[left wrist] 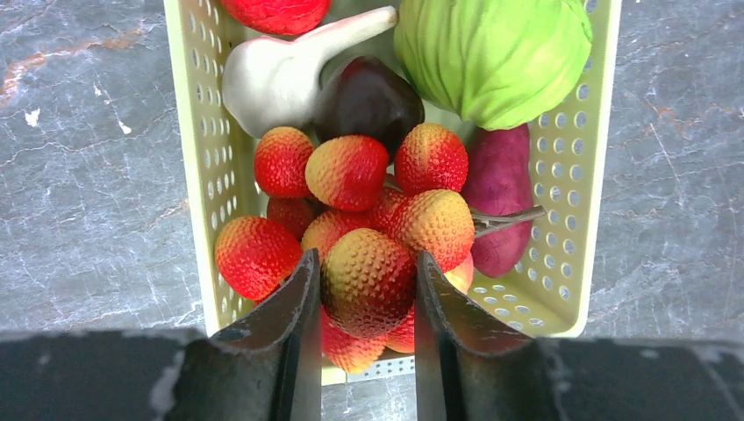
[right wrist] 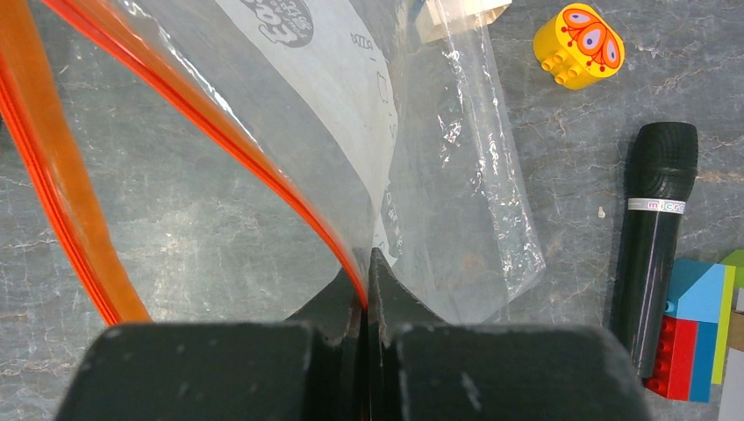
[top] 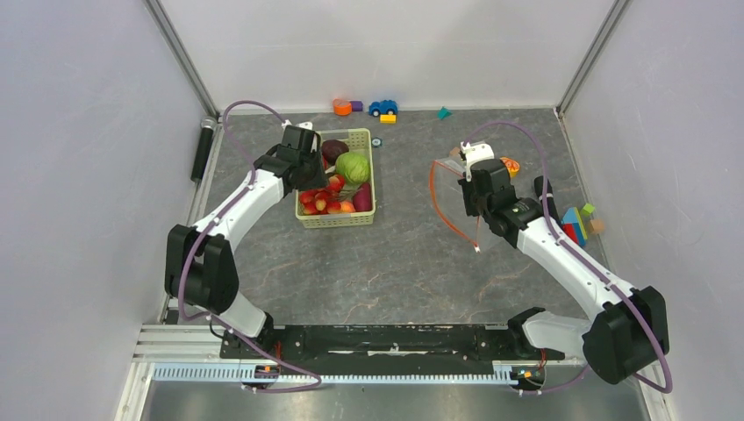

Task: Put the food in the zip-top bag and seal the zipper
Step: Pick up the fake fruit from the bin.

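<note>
My left gripper (left wrist: pixel 364 298) (top: pixel 316 184) is over the near end of the pale green basket, shut on a red-yellow lychee (left wrist: pixel 367 285) with both fingers against its sides. Several more lychees (left wrist: pixel 346 171), a green cabbage (left wrist: pixel 496 53), a dark purple piece (left wrist: pixel 368 96) and a purple sweet potato (left wrist: pixel 500 193) lie in the basket. My right gripper (right wrist: pixel 366 272) (top: pixel 469 180) is shut on the mouth edge of the clear zip-top bag (right wrist: pixel 421 158) (top: pixel 452 202), pinching the orange-red zipper (right wrist: pixel 219 132). The bag's mouth hangs open in a loop above the table.
The basket (left wrist: pixel 597 132) (top: pixel 338 221) stands left of centre and also holds a white garlic toy (left wrist: pixel 281 74). A black microphone (right wrist: pixel 654 228), a yellow block (right wrist: pixel 579 44) and coloured blocks (right wrist: pixel 697 333) lie right of the bag. A toy car (top: pixel 382 107) sits at the back wall.
</note>
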You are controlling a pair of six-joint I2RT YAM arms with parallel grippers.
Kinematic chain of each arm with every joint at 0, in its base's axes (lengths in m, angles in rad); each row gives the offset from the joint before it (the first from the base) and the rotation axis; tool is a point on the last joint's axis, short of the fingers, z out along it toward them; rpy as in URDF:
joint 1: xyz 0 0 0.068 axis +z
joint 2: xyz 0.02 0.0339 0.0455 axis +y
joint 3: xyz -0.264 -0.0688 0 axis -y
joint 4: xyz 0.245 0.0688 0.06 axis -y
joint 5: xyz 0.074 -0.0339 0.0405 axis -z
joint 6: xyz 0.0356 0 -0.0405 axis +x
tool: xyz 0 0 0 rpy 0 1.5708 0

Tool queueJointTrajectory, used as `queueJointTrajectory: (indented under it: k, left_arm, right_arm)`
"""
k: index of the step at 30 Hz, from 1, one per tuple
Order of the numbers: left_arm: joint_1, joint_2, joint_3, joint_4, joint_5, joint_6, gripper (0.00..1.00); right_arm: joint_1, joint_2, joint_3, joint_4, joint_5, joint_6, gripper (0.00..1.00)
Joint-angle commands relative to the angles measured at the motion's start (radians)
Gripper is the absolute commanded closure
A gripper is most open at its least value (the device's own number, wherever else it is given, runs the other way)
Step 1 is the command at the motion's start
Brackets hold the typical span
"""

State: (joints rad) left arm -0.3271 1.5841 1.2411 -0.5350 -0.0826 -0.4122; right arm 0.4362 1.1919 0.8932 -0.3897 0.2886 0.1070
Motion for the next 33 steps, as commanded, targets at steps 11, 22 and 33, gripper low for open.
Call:
queueJointTrajectory:
  k: [11,22,33]
  left_arm:
    - [-0.012,-0.138,-0.033,0.095,0.078,-0.013,0.98]
    - [-0.013,-0.29,-0.016,0.113,0.117,-0.072,0.98]
    - [-0.021,-0.388,0.018,0.197,0.259,-0.059,0.98]
  right_arm:
    - [-0.003,-0.03,0.029,0.023,0.005,-0.003,1.0]
    - [-0.002,-0.023,0.04,0.012,-0.036,0.012,1.0]
    - [-0.002,0.006,0.073,-0.019,-0.053,0.05,1.0]
